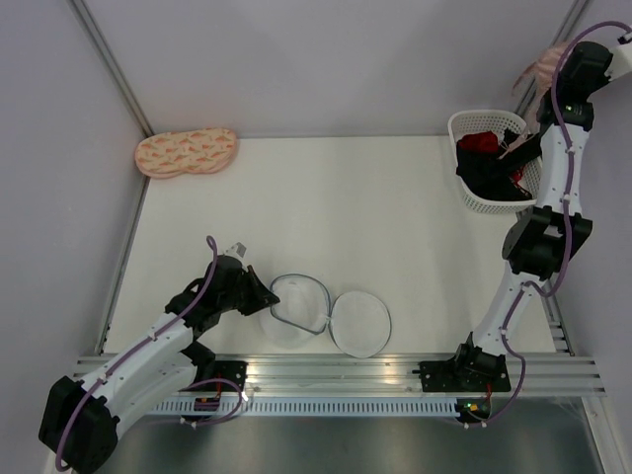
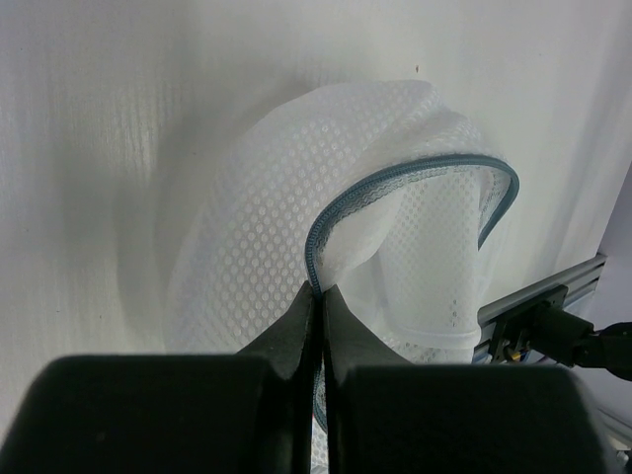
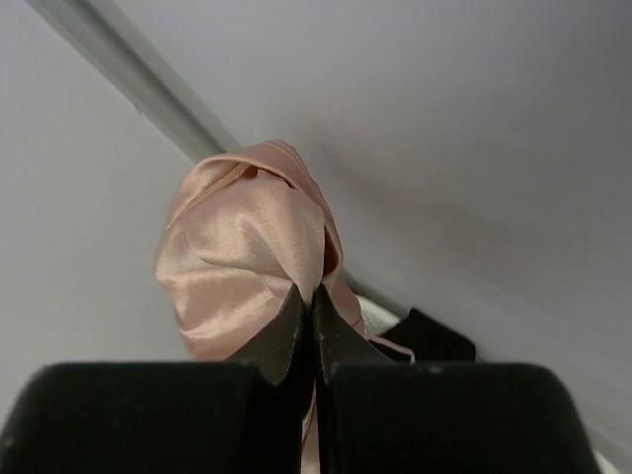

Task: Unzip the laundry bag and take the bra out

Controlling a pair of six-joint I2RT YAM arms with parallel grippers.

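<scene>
Down at the near edge, the left gripper (image 2: 318,296) pinched the grey-lilac zipper rim of the laundry bag (image 1: 288,326), its fingers pressed together on the mesh. The bag lay unzipped on the table (image 1: 375,217) — its round flap (image 1: 360,322) folded out flat to the right. Farther back, a peach pad (image 1: 186,151) rested at the far left, and a white basket (image 1: 464,128) holding red and black garments (image 1: 489,163) sat at the far right. By the basket, the right gripper (image 3: 308,289) was clamped on the bra (image 3: 242,247) — held aloft near the back wall.
</scene>
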